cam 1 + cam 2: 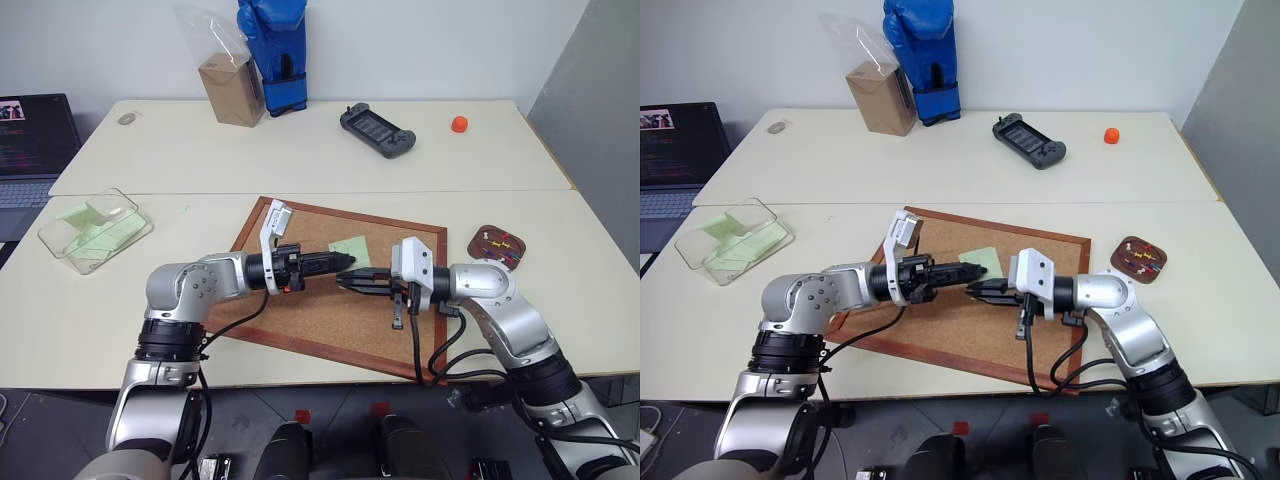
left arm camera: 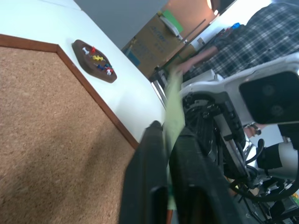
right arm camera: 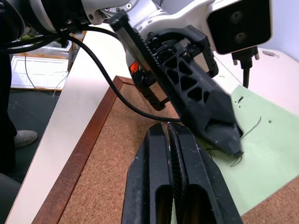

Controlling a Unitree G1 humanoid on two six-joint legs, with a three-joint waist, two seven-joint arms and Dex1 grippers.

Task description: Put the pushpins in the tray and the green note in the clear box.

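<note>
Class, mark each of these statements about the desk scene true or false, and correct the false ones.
1. The left tool is closed on the green note. True.
2. The pushpins lie in the tray. True.
3. The tray sits on the cork board. False: it sits on the table, beside the board on the robot's right.
4. The clear box is empty. False: green paper slips already lie in it.
5. The right tool is wide open. False: its fingers are shut together.
</note>
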